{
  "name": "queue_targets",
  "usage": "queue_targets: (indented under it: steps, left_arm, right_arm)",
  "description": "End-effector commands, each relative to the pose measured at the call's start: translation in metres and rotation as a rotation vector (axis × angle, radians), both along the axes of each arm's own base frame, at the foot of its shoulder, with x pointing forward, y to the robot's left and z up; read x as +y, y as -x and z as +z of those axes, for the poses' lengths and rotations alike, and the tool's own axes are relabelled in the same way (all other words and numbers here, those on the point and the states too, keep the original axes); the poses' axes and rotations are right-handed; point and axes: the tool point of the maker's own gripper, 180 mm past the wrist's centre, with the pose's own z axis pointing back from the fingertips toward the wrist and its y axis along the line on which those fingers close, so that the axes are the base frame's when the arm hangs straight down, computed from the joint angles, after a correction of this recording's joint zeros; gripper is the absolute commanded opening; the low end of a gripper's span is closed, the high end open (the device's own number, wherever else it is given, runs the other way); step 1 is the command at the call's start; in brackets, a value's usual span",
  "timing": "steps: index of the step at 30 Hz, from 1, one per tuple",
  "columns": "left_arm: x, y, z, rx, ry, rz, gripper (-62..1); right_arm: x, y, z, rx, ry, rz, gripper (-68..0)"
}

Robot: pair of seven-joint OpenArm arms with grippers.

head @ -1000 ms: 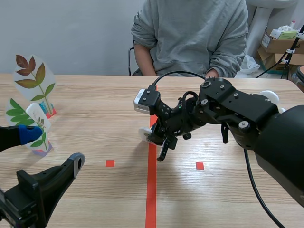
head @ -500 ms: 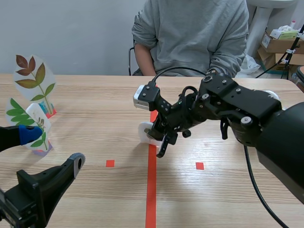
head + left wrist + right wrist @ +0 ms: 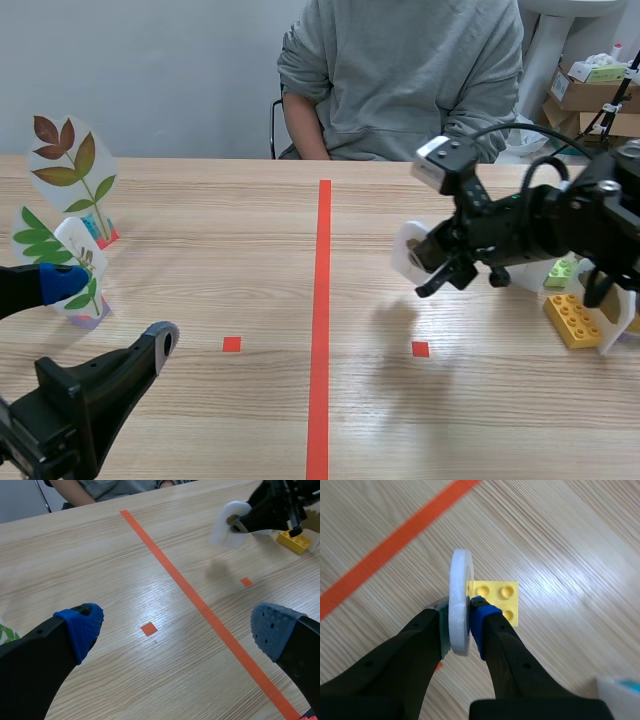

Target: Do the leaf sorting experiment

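Right now: white disc point(image 3: 460, 592) is pinched edge-on in the right fingers point(image 3: 487, 617), held up off the tabletop point(image 3: 200, 220).
Disc hangs right of the long orange tape line, with its shadow on the wood below. Yellow brick point(image 3: 572, 320) lies on the tabletop further right, with a small green brick point(image 3: 560, 270) just behind it. Left fingers point(image 3: 80, 625) are spread wide with nothing between them, low at the near left. Three leaf cards stand at the left edge: brown-leaf card point(image 3: 68, 165) behind, green-leaf card point(image 3: 50, 250) and a smaller sprig card in front. Person in grey sweatshirt point(image 3: 400, 70) sits across.
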Motion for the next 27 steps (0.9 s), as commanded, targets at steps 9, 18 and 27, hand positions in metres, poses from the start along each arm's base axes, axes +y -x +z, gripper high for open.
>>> queue_targets:
  steps: [9,18,27]
  left_arm:
    - [-0.001,-0.002,0.009,-0.028,0.010,0.001,1.4]
    - [-0.001,-0.002,0.009,-0.029,0.010,0.001,1.4]
    - [-0.001,-0.002,0.009,-0.028,0.010,0.001,1.4]
  right_arm:
    - [-0.092,0.000,0.006,-0.002,-0.060,-0.307,-65.6]
    - [-0.167,-0.001,0.018,-0.058,-0.032,-0.514,-65.6]
    - [-0.180,0.005,0.007,-0.033,-0.040,-0.555,-65.6]
